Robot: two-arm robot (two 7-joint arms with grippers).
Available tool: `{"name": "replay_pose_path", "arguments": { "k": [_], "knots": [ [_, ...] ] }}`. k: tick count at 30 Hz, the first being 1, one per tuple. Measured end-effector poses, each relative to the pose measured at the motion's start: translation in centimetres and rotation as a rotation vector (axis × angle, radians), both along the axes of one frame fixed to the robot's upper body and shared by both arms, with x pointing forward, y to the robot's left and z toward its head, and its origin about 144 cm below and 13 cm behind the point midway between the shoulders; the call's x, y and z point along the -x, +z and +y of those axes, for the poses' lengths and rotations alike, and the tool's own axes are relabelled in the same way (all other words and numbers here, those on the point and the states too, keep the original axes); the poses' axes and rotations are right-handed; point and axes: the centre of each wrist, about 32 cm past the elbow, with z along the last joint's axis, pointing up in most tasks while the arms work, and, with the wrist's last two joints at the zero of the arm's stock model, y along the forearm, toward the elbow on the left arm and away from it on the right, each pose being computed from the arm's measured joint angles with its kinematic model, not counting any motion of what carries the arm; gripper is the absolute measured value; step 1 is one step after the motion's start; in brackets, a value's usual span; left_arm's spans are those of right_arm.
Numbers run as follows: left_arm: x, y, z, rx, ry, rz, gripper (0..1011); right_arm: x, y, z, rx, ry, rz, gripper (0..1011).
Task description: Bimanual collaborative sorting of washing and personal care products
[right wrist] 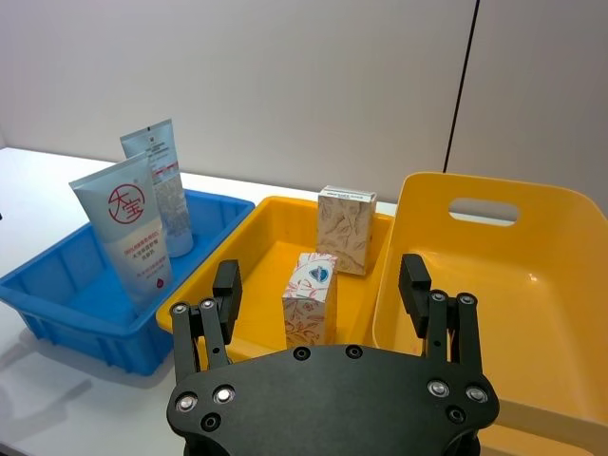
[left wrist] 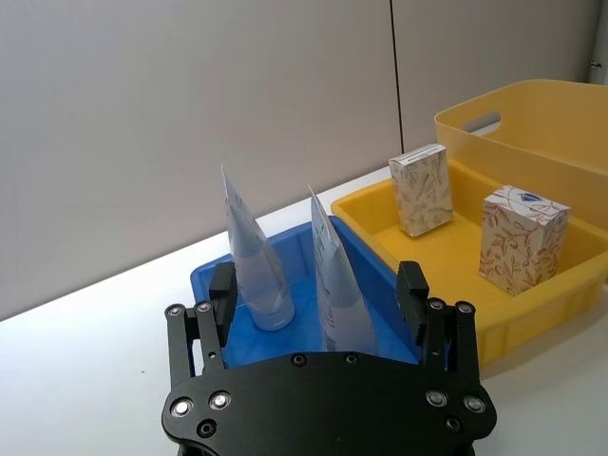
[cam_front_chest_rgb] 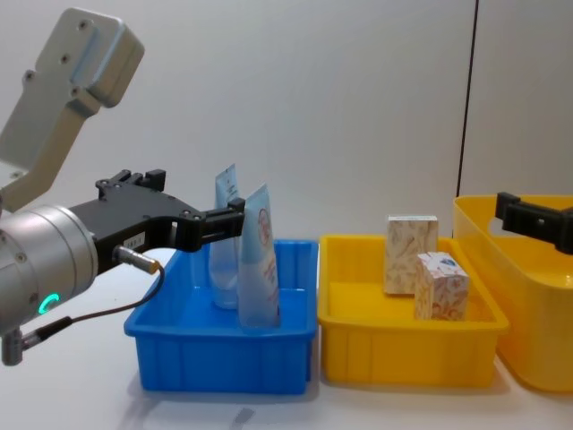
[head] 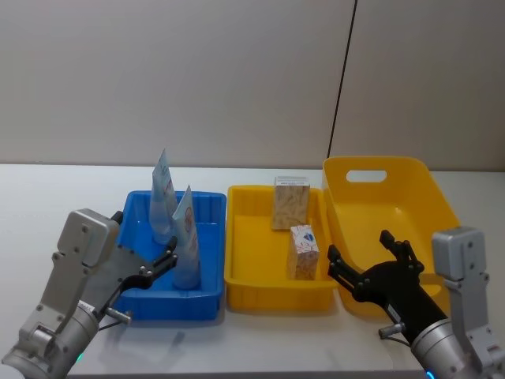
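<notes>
Standing upright in the blue bin [head: 175, 305] are two light-blue squeeze tubes, caps down: the larger tube [right wrist: 128, 237], with a red circle logo, toward the bin's front, and the smaller tube [right wrist: 161, 185] behind it toward the bin's back-left. Left gripper [left wrist: 318, 285] sits at the blue bin's front-left corner, over the rim and pointing in toward the larger tube. Its jaws are spread wide with nothing between them. The larger tube stands just ahead of the opening, in line with the gap. In the head view one fingertip [head: 169, 259] is just beside the tube's lower body; contact cannot be told. A low yellow tray [head: 252, 237] lies against the blue bin's right side. It holds two small speckled cardboard boxes, both upright: the far box [head: 289, 203] at the tray's back, and the near box [head: 304, 253] toward its front-right. A taller yellow bin [head: 394, 205] with a handle slot stands farther right of the blue bin, past the tray. Right gripper [right wrist: 320, 278] hangs well to the right of the blue bin, at the taller yellow bin's front. Its jaws are spread and empty, with the near box just ahead of it and apart.
</notes>
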Motion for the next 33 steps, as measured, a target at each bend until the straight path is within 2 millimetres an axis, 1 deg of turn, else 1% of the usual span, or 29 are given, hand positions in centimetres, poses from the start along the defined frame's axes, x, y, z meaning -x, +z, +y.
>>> {"name": "replay_pose_path", "arguments": {
  "k": [33],
  "knots": [
    [0.0,0.0,0.0,0.0,0.0,0.0,1001,0.0,0.0,0.0,0.0,0.0,0.0,1003]
  ]
}}
